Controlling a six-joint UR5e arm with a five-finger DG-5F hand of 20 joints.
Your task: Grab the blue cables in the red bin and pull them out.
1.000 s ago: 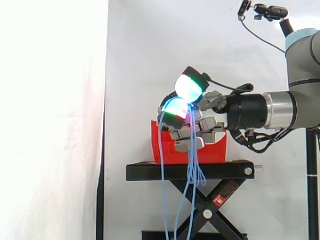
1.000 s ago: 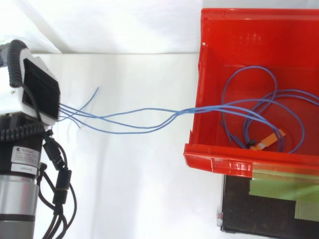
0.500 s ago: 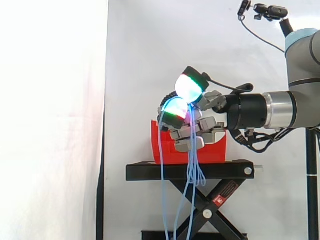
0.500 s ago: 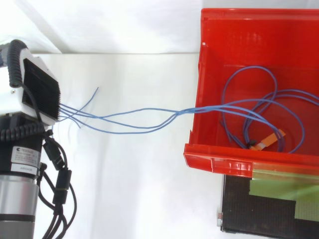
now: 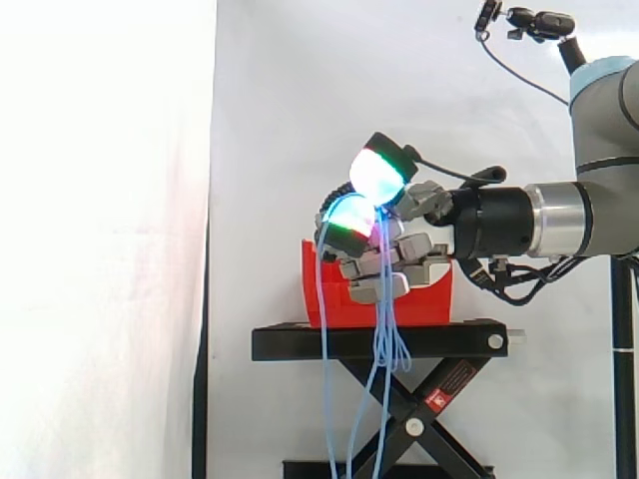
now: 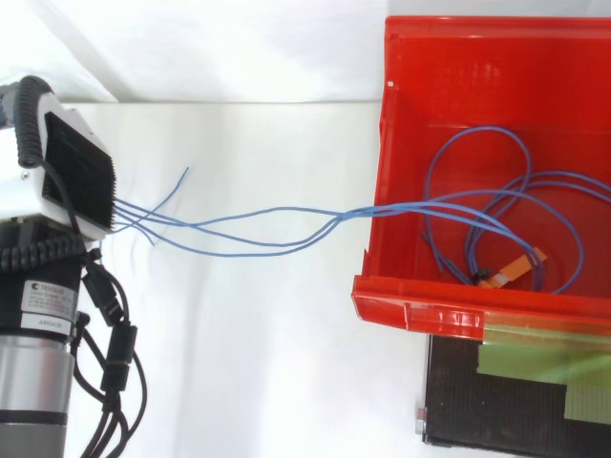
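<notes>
Seen from above, the blue cables [image 6: 277, 229] leave the robot at the left as a loose bundle, with a few free ends [image 6: 179, 177] sticking out just beside it. They cross open air to the right and pass over the left wall of the red bin [image 6: 382, 143], where the rest lies in wide loops on the floor with an orange tag [image 6: 516, 267] among the strands near the front lip. From the side, one strand drops from the left of the hand [image 5: 391, 261] and others fall from its middle, past the black stand [image 5: 379, 341] and on downward. The fingers are curled in with the glowing pads [image 5: 377, 172] above, and the strands run through that curl, so the hand appears to be pinching the bundle rather than merely carrying it. These cables look thin, light and limp, with a little spring in the loops, so weight should be no concern. Their smooth sheath is likely to slip on thick pads. The best hold is probably on several strands gathered together, deep between thumb and fingers rather than at the pad tips, and well back from the free ends. The loops may drag or catch on the bin's left wall as they come up, and so light a bin could tip or slide on the stand if they snag
</notes>
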